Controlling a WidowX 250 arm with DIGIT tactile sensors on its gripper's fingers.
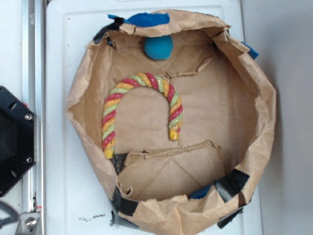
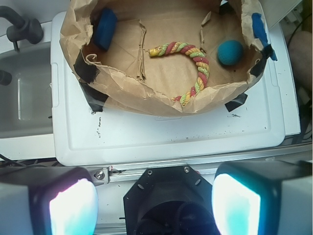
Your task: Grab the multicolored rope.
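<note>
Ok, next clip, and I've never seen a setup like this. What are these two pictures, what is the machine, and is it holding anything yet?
Both pictures show one moment from two cameras. The exterior view looks straight down on a white tabletop that carries a shallow brown paper tray patched with black tape. The black block at the left edge is part of the robot arm's base.

The wrist view comes from a camera on the arm itself. The two pale, glowing blocks at the bottom are the fingers of the end effector, standing wide apart with nothing between them. So nothing is held, and the end effector is well short of the tray.

Inside the tray lies the multicolored rope, bent in an arch, flat on the paper. A teal ball sits apart from it near one wall. Blue pieces show at the rim.
</note>
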